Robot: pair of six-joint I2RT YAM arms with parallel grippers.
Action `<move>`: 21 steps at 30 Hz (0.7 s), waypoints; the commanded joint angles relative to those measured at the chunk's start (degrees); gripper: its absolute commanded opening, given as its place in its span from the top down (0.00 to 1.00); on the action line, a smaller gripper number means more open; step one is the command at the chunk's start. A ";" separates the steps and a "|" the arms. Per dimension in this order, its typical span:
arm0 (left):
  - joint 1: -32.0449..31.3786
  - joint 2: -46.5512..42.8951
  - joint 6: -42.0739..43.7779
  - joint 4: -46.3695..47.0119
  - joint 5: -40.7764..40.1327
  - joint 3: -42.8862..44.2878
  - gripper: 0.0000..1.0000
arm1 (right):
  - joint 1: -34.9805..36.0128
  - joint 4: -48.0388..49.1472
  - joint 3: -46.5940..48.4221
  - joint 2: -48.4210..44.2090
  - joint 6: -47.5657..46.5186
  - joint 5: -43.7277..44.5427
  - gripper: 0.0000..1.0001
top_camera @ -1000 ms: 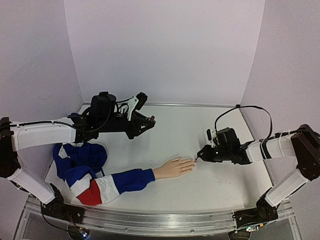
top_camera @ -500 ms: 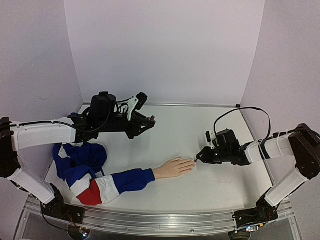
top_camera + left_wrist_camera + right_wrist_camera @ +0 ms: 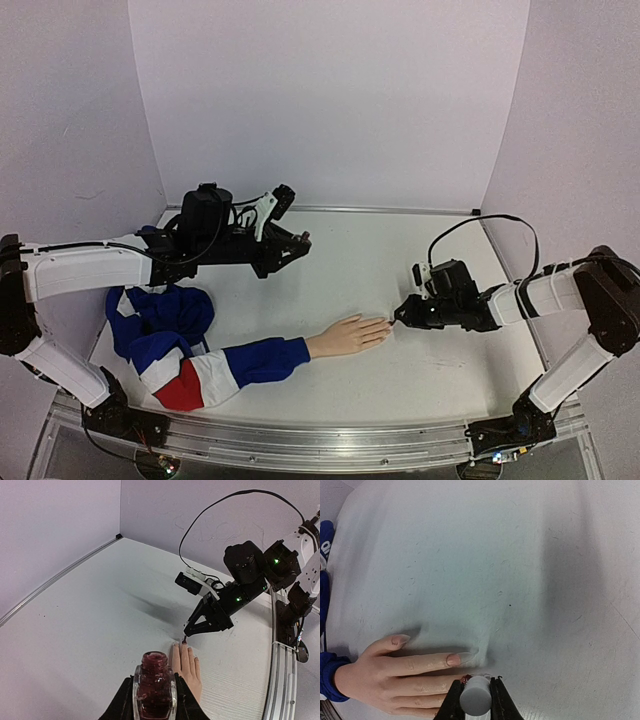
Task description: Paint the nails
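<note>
Front rail: a metal rail (image 3: 300, 440) runs along the near edge of the table (image 3: 400, 250), with both arm bases on it.
Sleeve: the blue, white and red sleeve (image 3: 230, 365) lies near the front left, and its far end is bunched in a heap by the left arm.
Mannequin hand: the peach mannequin hand (image 3: 345, 335) comes out of the sleeve's cuff and lies flat, palm down, near the middle of the table. Its fingers point toward the right arm.
Nails: the nails (image 3: 455, 659) are at the fingertips on the hand's right end, just in front of the right gripper. In the right wrist view the thumb and one long finger look pale, and a reddish patch shows at the fingertip under the cap. In the left wrist view two fingertips look dark.
Right gripper: the right gripper (image 3: 403, 314) is low over the table, with its jaws clamped on a pale grey brush cap (image 3: 475, 697).
Brush: the dark tip (image 3: 184, 640) sits at a fingertip. The pictures do not show whether it touches.
Left gripper: the left gripper (image 3: 298, 242) is farther back and to the left, well apart from the hand. Its jaws are closed on an uncapped bottle of dark red polish (image 3: 154, 690), held upright.
Cable: a black cable (image 3: 500, 218) loops above the right wrist.
Walls: pale lilac walls (image 3: 320, 100) close in the back and both sides.
</note>
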 commanded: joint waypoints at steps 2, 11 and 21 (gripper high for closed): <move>-0.26 0.25 0.04 2.87 1.14 4.28 1.00 | -0.25 1.20 0.16 0.56 0.57 2.20 1.00; -0.26 0.13 0.10 2.89 0.98 3.95 1.00 | -0.25 2.29 0.28 1.73 1.30 2.97 1.00; -0.28 -0.09 0.19 2.86 0.87 3.76 1.00 | -0.25 1.63 -0.24 -0.42 1.54 5.10 1.00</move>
